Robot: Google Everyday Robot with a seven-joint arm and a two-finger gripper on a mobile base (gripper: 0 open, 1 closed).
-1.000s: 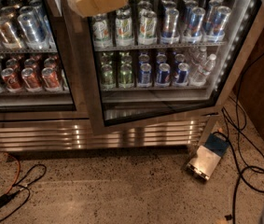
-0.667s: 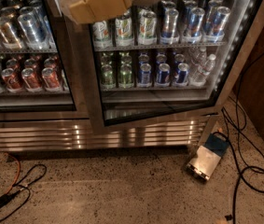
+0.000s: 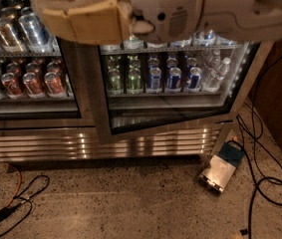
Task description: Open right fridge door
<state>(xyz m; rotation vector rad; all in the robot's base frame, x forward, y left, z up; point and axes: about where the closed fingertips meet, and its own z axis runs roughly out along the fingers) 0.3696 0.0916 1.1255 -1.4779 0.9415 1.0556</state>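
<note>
Well, the gripper (image 3: 75, 15) is big and close at the top left of the camera view. It is tan and sits at the end of the white arm (image 3: 200, 6). I cannot tell if the gripper is open or shut, and I cannot see it holding anything.

The right fridge door (image 3: 168, 108) is below the gripper and to its right. It is a tall glass door in a dark frame. Behind the glass are green cans (image 3: 124, 78) and blue cans (image 3: 174, 77). The door stands open a little. Its bottom edge slants, and its left side sticks out from the fridge, so the hinge looks to be on the right.

The loose left side of the door runs straight up and down, just under the gripper. I think that side is the one to pull or push, swinging the door out and over to the right. There is only one arm, so it must do the job.

The left fridge door (image 3: 28, 108) is shut, with red and silver cans (image 3: 31, 81) behind it. On the floor lie black cables (image 3: 267, 183) and a small metal box (image 3: 219, 171).
</note>
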